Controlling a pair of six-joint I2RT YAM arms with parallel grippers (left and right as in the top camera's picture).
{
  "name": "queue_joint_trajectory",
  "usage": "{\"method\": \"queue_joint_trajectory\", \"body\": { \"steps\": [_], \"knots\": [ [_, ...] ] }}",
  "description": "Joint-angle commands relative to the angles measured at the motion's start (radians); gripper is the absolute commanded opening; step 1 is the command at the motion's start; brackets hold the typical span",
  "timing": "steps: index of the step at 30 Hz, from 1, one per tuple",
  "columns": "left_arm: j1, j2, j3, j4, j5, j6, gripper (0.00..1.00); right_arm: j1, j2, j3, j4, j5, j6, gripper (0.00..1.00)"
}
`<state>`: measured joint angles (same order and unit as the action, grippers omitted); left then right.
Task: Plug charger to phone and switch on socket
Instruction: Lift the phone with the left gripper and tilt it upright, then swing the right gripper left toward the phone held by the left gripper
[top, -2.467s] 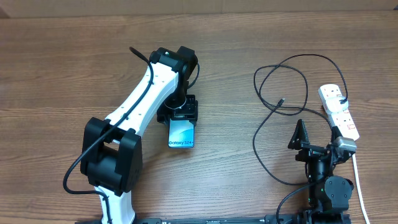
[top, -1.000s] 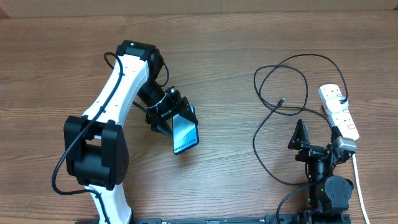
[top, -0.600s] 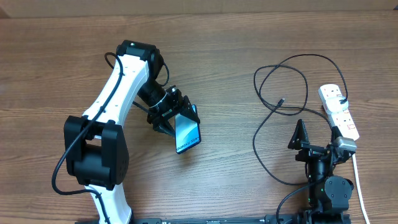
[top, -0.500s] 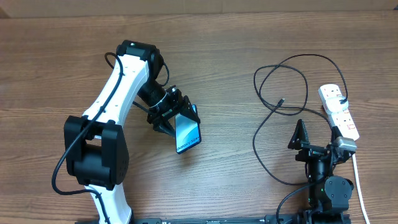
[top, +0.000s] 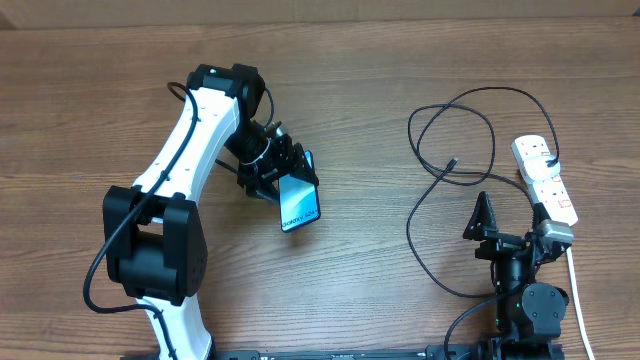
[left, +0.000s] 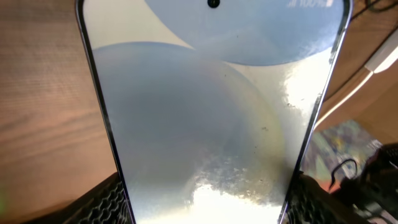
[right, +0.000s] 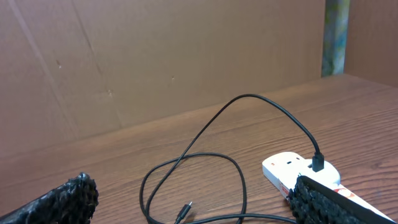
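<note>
My left gripper (top: 283, 172) is shut on the phone (top: 299, 202) and holds it tilted above the table's middle left. The phone's light blue-white screen fills the left wrist view (left: 211, 118), gripped at its lower edges. The charger (top: 440, 180) is a thin black cable looped on the table at the right; its free plug tip (top: 452, 162) lies inside the loops, also in the right wrist view (right: 182, 213). Its other end is plugged into the socket (top: 545, 178), a white power strip at the far right (right: 292, 169). My right gripper (top: 484, 215) is open and empty near the front right.
A thick white cord (top: 576, 300) runs from the socket toward the front edge. A brown cardboard wall (right: 155, 56) stands behind the table.
My left gripper has lifted the phone off the table and now turned it so the screen faces more upward and sits slightly higher. The right arm has not moved.
</note>
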<state>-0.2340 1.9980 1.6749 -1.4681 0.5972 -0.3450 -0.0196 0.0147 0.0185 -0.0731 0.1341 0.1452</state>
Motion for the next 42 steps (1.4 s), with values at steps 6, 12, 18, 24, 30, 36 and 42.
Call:
{"method": "queue_joint_trajectory", "body": {
  "steps": [6, 12, 18, 24, 30, 36, 42],
  "knots": [
    [-0.002, 0.005, 0.030, 0.015, -0.171, -0.014, 0.65, -0.003, -0.012, -0.011, 0.003, -0.005, -0.005, 1.00],
    [-0.002, 0.005, 0.030, 0.015, -0.194, 0.002, 0.65, -0.003, -0.012, -0.011, 0.003, -0.005, -0.005, 1.00],
    [-0.002, 0.005, 0.030, 0.025, -0.193, 0.001, 0.65, -0.003, -0.012, -0.011, 0.003, -0.005, -0.005, 1.00],
    [-0.002, 0.005, 0.030, 0.047, -0.193, 0.001, 0.65, -0.003, -0.012, -0.011, 0.003, -0.005, -0.005, 1.00],
    [-0.002, 0.005, 0.030, 0.064, -0.193, -0.016, 0.65, -0.003, -0.012, -0.011, 0.003, -0.005, -0.005, 1.00],
    [-0.002, 0.005, 0.030, 0.082, -0.193, -0.030, 0.65, -0.003, -0.012, -0.011, 0.003, -0.005, -0.005, 1.00],
    [-0.002, 0.005, 0.030, 0.098, -0.188, -0.045, 0.66, -0.002, -0.012, -0.011, 0.014, -0.014, 0.019, 1.00]
  ]
}}
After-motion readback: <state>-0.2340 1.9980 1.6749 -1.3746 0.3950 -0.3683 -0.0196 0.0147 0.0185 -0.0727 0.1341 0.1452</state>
